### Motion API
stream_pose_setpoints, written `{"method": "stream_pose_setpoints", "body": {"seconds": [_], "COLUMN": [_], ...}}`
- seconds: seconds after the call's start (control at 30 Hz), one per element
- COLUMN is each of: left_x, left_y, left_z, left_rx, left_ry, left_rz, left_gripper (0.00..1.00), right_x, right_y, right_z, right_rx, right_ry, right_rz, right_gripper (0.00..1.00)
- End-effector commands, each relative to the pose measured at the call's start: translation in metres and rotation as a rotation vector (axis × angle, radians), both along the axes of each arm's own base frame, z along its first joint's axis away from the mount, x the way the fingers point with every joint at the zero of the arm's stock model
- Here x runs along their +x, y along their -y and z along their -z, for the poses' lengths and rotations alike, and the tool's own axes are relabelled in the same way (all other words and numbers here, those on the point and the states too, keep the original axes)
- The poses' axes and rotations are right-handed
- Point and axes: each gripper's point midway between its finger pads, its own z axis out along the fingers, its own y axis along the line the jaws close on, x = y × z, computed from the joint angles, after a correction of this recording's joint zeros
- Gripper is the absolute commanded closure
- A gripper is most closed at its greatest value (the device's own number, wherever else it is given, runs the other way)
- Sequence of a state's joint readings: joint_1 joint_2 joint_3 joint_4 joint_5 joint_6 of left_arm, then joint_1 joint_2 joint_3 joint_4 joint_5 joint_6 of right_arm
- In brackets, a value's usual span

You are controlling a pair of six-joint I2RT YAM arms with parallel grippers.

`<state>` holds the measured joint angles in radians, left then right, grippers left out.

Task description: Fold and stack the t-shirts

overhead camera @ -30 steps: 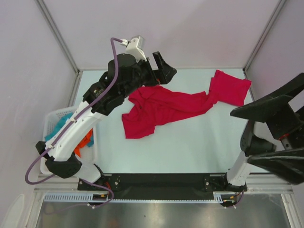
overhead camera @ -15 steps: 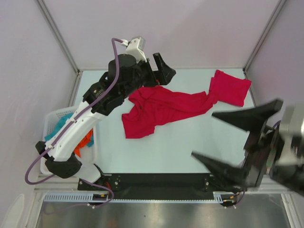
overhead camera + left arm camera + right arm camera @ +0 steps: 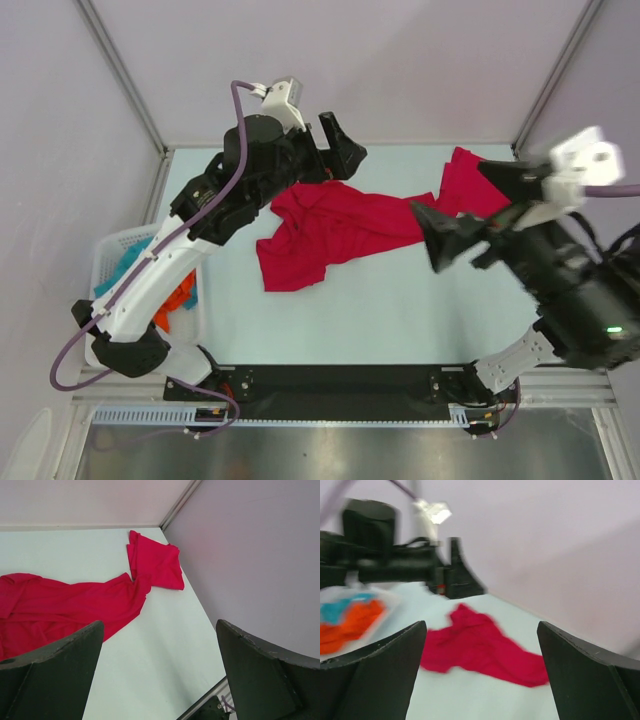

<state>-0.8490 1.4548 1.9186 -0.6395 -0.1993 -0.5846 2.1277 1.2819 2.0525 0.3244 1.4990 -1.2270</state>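
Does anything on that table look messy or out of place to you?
Yes: the red t-shirts lie rumpled and twisted in a long strip across the far side of the table, not folded or stacked. Where one shirt ends I cannot tell. Nothing looks torn or spilled.

Robot lab test cell, not a home or a shop. Plain lilac wall panels [image 3: 400,60] set in aluminium frame posts [image 3: 120,75] box in a white table [image 3: 380,310] on three sides. The left arm [image 3: 165,270] and right arm [image 3: 570,290] are bolted to a black base plate [image 3: 340,380] at the near edge. An exposed purple cable [image 3: 237,115] runs up to a wrist camera module [image 3: 285,97]. Props: a red t-shirt [image 3: 340,225] on the table and a white plastic basket [image 3: 103,248] of cloth beside it.
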Motion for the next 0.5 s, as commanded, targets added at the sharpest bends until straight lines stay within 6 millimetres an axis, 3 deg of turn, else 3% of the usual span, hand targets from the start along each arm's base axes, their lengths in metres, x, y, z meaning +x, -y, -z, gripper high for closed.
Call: {"method": "stream_pose_setpoints", "body": {"seconds": [0.0, 0.17, 0.2, 0.27, 0.3, 0.33, 0.37, 0.4, 0.43, 0.47], "left_x": [-0.007, -0.009, -0.009, -0.010, -0.010, -0.011, -0.012, -0.012, -0.013, -0.013], "left_y": [-0.008, -0.018, -0.021, -0.024, -0.025, -0.027, -0.027, -0.028, -0.029, -0.030], "left_z": [-0.015, -0.018, -0.019, -0.021, -0.020, -0.022, -0.022, -0.021, -0.020, -0.020], "left_rx": [-0.008, 0.005, 0.003, 0.006, 0.007, 0.004, 0.006, 0.011, 0.013, 0.016], "left_ry": [0.044, 0.058, 0.062, 0.066, 0.065, 0.071, 0.071, 0.071, 0.071, 0.071], "left_rz": [0.002, -0.015, -0.021, -0.024, -0.027, -0.025, -0.025, -0.024, -0.022, -0.022], "left_gripper": [0.01, 0.00, 0.00, 0.00, 0.00, 0.00, 0.00, 0.00, 0.00, 0.00], "right_x": [0.034, 0.057, 0.071, 0.086, 0.098, 0.105, 0.109, 0.109, 0.112, 0.112], "right_y": [0.014, 0.024, 0.039, 0.044, 0.063, 0.058, 0.065, 0.080, 0.088, 0.097], "right_z": [0.051, 0.058, 0.058, 0.065, 0.065, 0.072, 0.072, 0.067, 0.066, 0.063], "right_rx": [-0.363, -0.370, -0.381, -0.418, -0.422, -0.403, -0.376, -0.181, -0.244, -0.183], "right_ry": [-0.047, -0.074, -0.083, -0.065, -0.066, -0.046, -0.044, -0.070, -0.019, -0.014], "right_rz": [0.467, 0.583, 0.660, 0.737, 0.800, 0.797, 0.806, 0.801, 0.806, 0.814], "right_gripper": [0.00, 0.00, 0.00, 0.00, 0.00, 0.00, 0.00, 0.01, 0.00, 0.00]}}
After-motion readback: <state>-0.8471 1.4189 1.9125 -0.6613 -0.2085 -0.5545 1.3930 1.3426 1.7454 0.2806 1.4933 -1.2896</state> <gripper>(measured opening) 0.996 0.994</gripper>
